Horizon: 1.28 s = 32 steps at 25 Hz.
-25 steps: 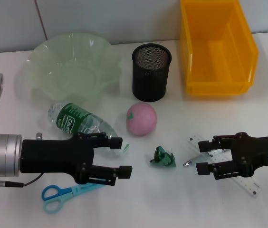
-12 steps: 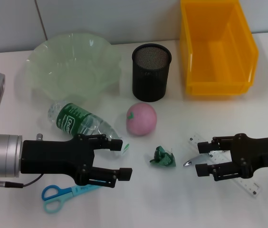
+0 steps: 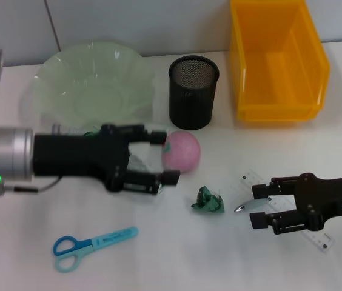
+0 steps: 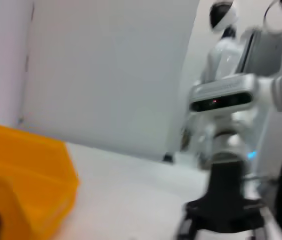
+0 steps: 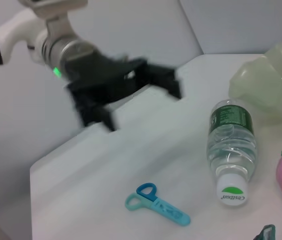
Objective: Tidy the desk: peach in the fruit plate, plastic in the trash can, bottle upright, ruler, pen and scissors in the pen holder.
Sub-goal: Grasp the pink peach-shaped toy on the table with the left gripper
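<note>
Left hand (image 3: 159, 157) released, fingers spread above lying bottle (image 5: 231, 145), peach (image 3: 183, 150) just past its fingertips, right hand (image 3: 261, 206) released over ruler (image 3: 316, 239), pen tip (image 3: 239, 208) beside it, scissors (image 3: 92, 245) on tabletop (image 3: 177, 254) below left hand

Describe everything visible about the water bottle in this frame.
The water bottle is clear plastic with a green label and a white cap that has a green top. It lies on its side on the white desk, not yet upright, its base toward the pale green fruit plate and its cap end next to the pink peach. In the head view the left gripper sits over it with jaws open, hiding most of it; contact cannot be judged.
</note>
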### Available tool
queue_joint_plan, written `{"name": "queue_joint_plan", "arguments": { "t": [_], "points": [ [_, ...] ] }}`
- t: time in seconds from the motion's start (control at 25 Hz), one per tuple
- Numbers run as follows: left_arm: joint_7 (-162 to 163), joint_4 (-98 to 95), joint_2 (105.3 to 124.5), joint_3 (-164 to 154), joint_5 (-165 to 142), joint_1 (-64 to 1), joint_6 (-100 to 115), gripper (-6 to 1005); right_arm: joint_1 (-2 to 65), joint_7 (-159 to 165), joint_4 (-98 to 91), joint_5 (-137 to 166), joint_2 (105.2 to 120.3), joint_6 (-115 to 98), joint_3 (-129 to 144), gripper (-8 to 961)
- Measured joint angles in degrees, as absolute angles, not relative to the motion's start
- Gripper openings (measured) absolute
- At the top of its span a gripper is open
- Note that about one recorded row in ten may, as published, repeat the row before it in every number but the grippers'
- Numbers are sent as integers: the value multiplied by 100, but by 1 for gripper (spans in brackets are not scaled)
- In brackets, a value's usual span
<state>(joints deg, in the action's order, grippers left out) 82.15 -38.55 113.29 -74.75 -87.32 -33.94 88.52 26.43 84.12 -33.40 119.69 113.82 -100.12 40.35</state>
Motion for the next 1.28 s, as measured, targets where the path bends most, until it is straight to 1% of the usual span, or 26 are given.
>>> {"name": "queue_joint_plan", "arguments": {
  "t": [0.08,0.2,0.28,0.36,0.4,0.44,0.48,0.64,0.76,1.28],
  "points": [
    [8300,-4052,11340,-7426,-8956,-3512,8640,872,2629,8426,-3339,11973,11382,-10016,4033,791],
    [8557,-4407,11448,-7252,-9755,-3870,8257,872,2612,8445,-3340,11977,11382,-10017,4032,791],
    [8798,-4602,11573,-7146,-10371,-4149,8110,872,2611,8450,-3342,11979,11382,-10015,4032,791],
    [9113,-4824,11747,-7091,-11141,-4451,7989,871,2621,8454,-3357,11979,11382,-10016,4029,791],
    [9216,-4900,11796,-7096,-11365,-4571,7932,871,2628,8456,-3363,11979,11381,-10016,4023,791],
    [9216,-4900,11796,-7096,-11365,-4571,7932,871,2636,8459,-3365,11979,11381,-10017,4021,791],
    [9539,-5006,11869,-7245,-11952,-4832,7638,871,2645,8463,-3369,11976,11381,-10016,4019,791],
    [9870,-4970,11881,-7725,-12139,-5020,6962,870,2657,8468,-3375,11953,11382,-10016,3989,791],
    [10011,-4964,11882,-8158,-12166,-5017,6547,870,2677,8468,-3375,11945,11382,-9995,3985,791],
    [10484,-4363,11913,-9190,-12333,-5236,5708,805,2716,8476,-3356,11935,11382,-10001,3972,791]
  ]
}}
